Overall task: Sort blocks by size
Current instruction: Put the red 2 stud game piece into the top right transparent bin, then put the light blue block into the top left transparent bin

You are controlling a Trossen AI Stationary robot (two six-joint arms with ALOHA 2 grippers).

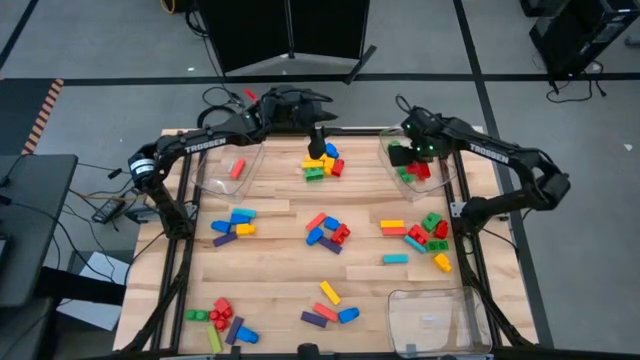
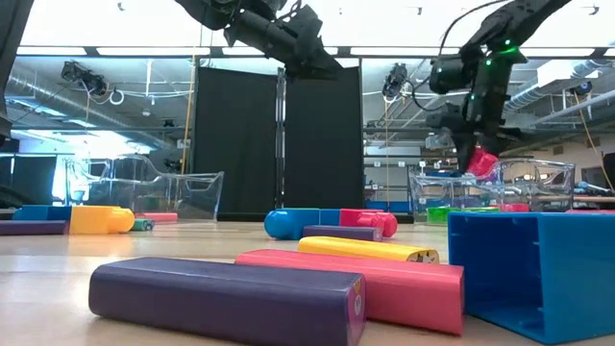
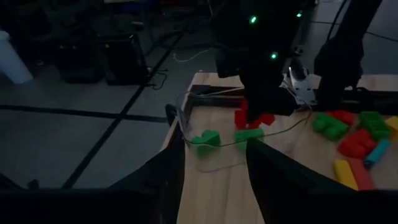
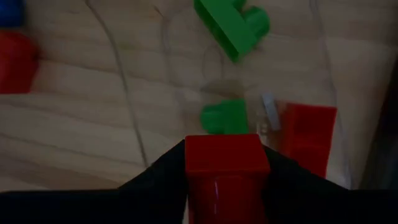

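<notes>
Blocks in many colours lie in clusters on the wooden table (image 1: 280, 280): far centre (image 1: 322, 162), left (image 1: 235, 225), middle (image 1: 328, 232), right (image 1: 420, 235) and along the near edge (image 1: 222, 322). My right gripper (image 4: 224, 186) is shut on a red block (image 4: 222, 163) over the clear far right bin (image 1: 445, 170). That bin holds green (image 4: 231, 25) and red blocks (image 4: 308, 134). My left gripper (image 3: 214, 180) hovers high over the far centre of the table. It points toward the right bin and is open, with nothing between its fingers. My right gripper pinches the red block by two opposite sides (image 4: 194, 186) between its two fingers. The fingers come from above and point steeply down. The block's free end sticks out past the fingertips. It hangs clear (image 2: 480, 161) just above the bin's rim.
A second clear bin (image 1: 215, 175) at the far left holds a red block (image 1: 237, 168). A third clear bin (image 1: 430, 315) stands at the near right. A black stand (image 1: 290, 35) rises behind the table's far edge. Bare wood shows between the clusters.
</notes>
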